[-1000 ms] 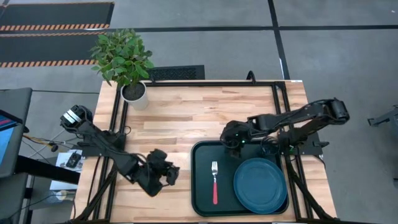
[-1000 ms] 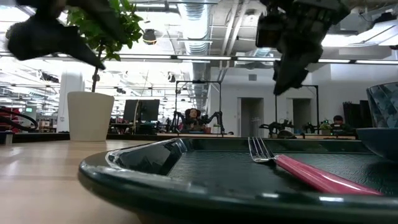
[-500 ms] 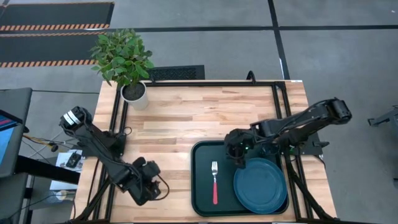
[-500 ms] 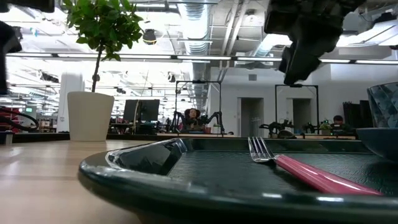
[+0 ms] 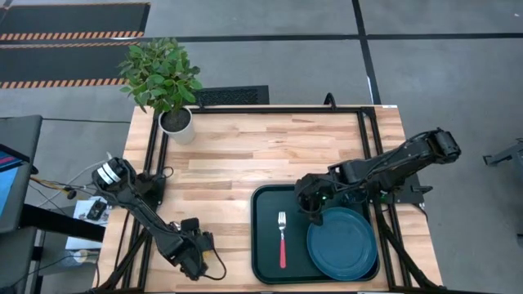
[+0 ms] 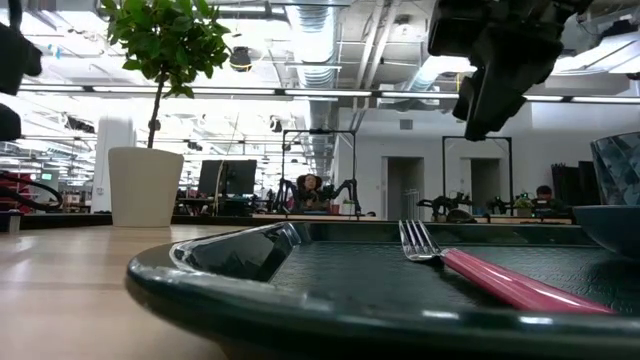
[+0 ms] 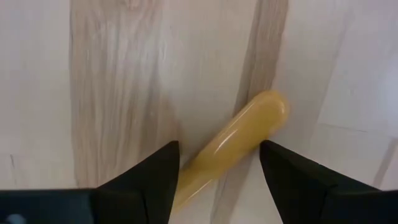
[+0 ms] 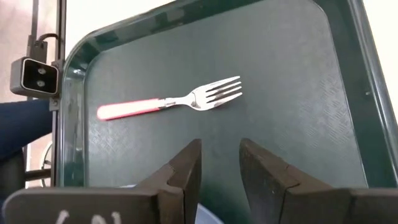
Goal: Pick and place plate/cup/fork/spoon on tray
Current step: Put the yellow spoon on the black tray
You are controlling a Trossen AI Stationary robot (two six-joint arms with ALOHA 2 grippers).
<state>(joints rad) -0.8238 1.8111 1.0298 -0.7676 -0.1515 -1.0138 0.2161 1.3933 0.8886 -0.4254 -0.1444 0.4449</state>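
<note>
**Spoon pick-up under way; fork and plate already on tray**

Left gripper (image 7: pixel 214 177): fingers about half open, straddling the orange-yellow handle of the spoon (image 7: pixel 239 146), which lay flat on the bare wood of the counter (image 5: pixel 245 155). Nothing gripped yet. In the high view this gripper (image 5: pixel 194 256) sat low at the counter's near-left edge, well apart from the tray.

Right gripper (image 8: pixel 217 171): fingers parted a little, empty, hovering above the tray (image 8: pixel 292 93) near its far edge, just beside the plate. Judged to be waiting.

Step in hand, as judged: the grasp of the spoon. The next move would call for closing the fingers squarely across the handle, lifting clear, and carrying it over the tray rim to bare tray floor beside the fork.

Count:
- Tray (image 5: pixel 263 245): one, dark green, at the counter's near-right.
- Plate (image 5: pixel 341 242): one, teal-blue, on the tray's right half.
- Fork (image 5: pixel 283 237): one, red-handled, on the tray's left half, apart from the plate.
- Spoon: one, only its handle visible.
- Cup: none clearly made out.
- Potted plant (image 5: pixel 167 82): one, far-left corner.
</note>
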